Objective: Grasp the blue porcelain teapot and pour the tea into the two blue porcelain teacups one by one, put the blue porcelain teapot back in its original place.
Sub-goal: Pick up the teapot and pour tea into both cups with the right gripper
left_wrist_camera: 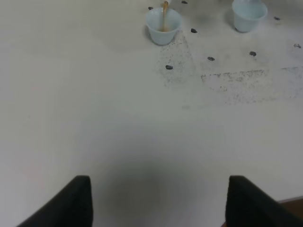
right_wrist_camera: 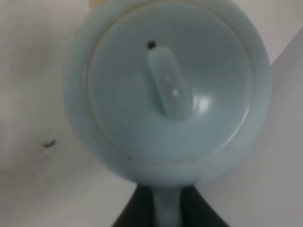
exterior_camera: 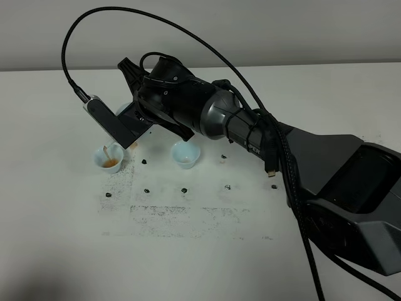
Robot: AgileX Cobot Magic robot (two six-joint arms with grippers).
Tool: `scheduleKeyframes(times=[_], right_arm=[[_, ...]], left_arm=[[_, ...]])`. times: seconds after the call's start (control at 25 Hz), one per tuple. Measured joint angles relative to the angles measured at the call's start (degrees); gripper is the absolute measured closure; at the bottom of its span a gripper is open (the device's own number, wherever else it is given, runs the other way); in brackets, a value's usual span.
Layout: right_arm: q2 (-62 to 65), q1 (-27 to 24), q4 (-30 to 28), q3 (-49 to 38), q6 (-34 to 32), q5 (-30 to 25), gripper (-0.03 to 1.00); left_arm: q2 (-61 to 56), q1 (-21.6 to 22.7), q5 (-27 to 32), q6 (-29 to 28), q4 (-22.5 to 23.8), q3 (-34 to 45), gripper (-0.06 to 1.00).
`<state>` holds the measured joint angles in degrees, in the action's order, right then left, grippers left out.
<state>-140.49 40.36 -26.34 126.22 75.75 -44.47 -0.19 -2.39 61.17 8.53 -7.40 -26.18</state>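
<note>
Left tool point(left_wrist_camera: 158, 203) over bare desk point(exterior_camera: 56, 238), jaws apart, nothing between them. Left teacup point(exterior_camera: 109, 158) upright on desk, thin stream of tea point(left_wrist_camera: 164, 14) falling into it, brown pool inside. Blue porcelain teapot point(right_wrist_camera: 168, 94) held off desk just beside that cup (mostly hidden under arm in high view), lid on, knob showing. Right teacup point(exterior_camera: 186, 154) upright near middle. 2 cups well apart. Black specks point(exterior_camera: 183, 189) scattered on desk around the cups. Right tool point(right_wrist_camera: 168, 213) reaches across from right, clamped on teapot's loop handle.
</note>
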Motion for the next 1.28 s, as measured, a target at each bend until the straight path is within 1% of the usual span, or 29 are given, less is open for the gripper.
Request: scheduleKeyframes(times=[0.32, 0.84, 1.28], right_arm=[[0.0, 0.0, -1.4, 0.0, 0.0, 0.0, 0.89], [0.0, 0.0, -2.0, 0.0, 0.0, 0.0, 0.89], [0.0, 0.0, -2.9, 0.0, 0.0, 1.5, 0.89]], left_arm=[[0.0, 0.0, 0.0, 0.0, 0.0, 0.0, 0.34], [0.0, 0.0, 0.0, 0.0, 0.0, 0.0, 0.34], [0.0, 0.0, 0.0, 0.0, 0.0, 0.0, 0.34]])
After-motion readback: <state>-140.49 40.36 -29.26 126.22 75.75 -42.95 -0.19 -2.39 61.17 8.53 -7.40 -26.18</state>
